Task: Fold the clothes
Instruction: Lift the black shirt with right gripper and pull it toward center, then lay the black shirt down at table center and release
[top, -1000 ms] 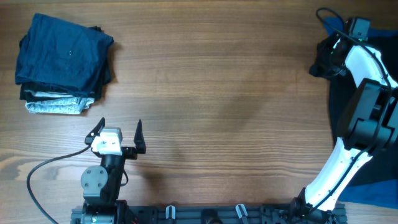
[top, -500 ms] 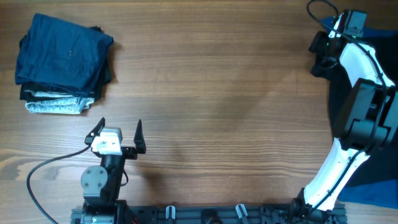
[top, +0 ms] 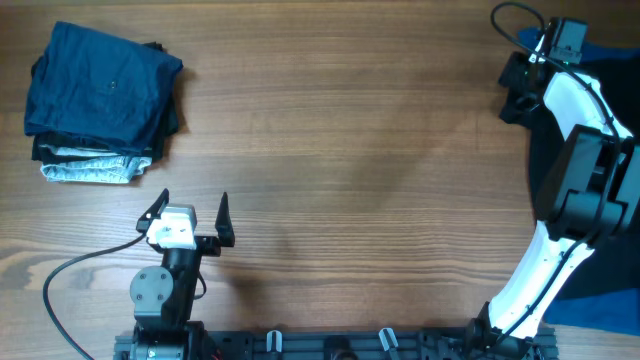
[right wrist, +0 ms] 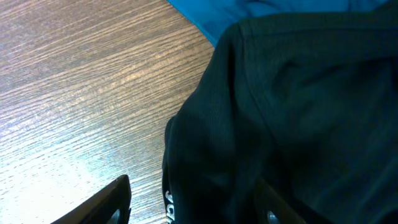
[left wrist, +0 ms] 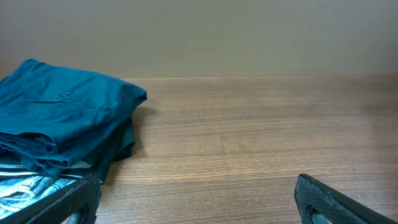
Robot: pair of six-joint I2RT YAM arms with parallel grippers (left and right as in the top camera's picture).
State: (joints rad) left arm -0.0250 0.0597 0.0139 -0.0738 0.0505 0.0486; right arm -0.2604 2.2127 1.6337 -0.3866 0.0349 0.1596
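The clothes lie at the table's right edge: a black shirt [top: 538,165] on top of a bright blue shirt [top: 612,52]. My right gripper [top: 513,98] reaches over the black shirt's far left corner. In the right wrist view the black shirt [right wrist: 292,112] fills the middle and right, with the blue shirt [right wrist: 261,9] above it. There the right gripper [right wrist: 193,185] is open, straddling the black hem, which bears small white lettering. Its left finger stands over bare wood. My left gripper [top: 193,198] is open near the front edge, nothing between its fingers [left wrist: 68,202].
A stack of folded clothes [top: 100,100], dark blue on top, sits at the far left corner and shows in the left wrist view [left wrist: 59,118]. A black cable [top: 70,270] loops beside the left arm's base. Brown wooden table [top: 350,150] spans the middle.
The right wrist has shifted a little toward the far edge, and its jaws have gone from shut to open over the black shirt. The left arm has not moved.
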